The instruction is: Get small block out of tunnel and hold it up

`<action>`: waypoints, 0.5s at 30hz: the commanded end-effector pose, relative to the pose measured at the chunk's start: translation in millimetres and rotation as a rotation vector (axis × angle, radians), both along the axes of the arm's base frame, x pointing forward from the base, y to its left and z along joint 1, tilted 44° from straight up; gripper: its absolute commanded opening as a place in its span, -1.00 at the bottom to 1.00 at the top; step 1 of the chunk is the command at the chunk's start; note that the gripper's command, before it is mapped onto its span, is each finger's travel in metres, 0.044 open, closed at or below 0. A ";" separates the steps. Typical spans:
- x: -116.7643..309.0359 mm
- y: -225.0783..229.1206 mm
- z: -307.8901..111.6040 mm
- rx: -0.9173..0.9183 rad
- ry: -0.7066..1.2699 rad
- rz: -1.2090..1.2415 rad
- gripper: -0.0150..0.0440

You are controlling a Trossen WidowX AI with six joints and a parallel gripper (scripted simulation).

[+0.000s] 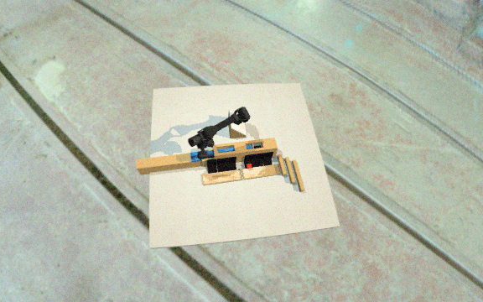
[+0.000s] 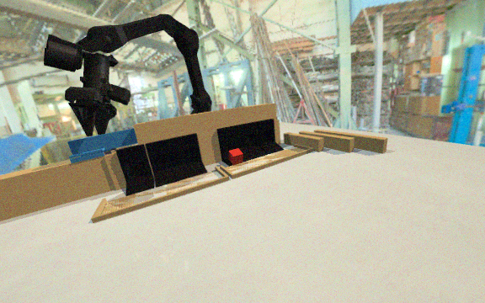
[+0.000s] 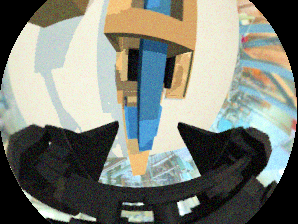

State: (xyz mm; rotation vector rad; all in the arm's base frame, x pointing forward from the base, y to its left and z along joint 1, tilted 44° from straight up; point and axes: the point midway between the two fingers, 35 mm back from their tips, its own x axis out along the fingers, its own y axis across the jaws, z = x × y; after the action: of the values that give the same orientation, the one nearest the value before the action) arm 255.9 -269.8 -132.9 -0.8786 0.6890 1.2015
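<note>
The wooden tunnel (image 1: 240,147) (image 2: 209,119) (image 3: 150,24) has dark openings along its front side and windows in its top. The small red block (image 1: 249,165) (image 2: 236,156) shows at the left part of the right-hand front opening; it is not visible in the wrist view. The blue handle (image 1: 195,157) (image 2: 120,138) (image 3: 151,90) sticks out of the tunnel's left end. My gripper (image 1: 202,156) (image 2: 93,134) (image 3: 149,124) is open and empty. Its fingertips are around the top edge of the handle or just above it, one on each side in the wrist view. Most of the cage is hidden.
A long wooden channel (image 1: 163,163) (image 2: 36,191) runs left from the tunnel. A low wooden ledge (image 1: 221,179) (image 2: 162,204) lies along its front. Three loose rods (image 1: 298,176) (image 2: 338,141) lie off its right end. A wedge-shaped piece (image 1: 237,131) stands behind the tunnel.
</note>
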 end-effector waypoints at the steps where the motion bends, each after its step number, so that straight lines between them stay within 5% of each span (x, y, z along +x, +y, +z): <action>1: 0.3 7.4 -6.8 0.010 0.002 -0.003 1.00; 15: 1.0 15.6 -17.0 0.003 0.001 0.000 0.91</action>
State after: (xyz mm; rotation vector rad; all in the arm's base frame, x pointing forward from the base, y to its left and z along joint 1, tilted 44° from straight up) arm 257.0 -253.5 -150.4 -0.8750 0.6871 1.2040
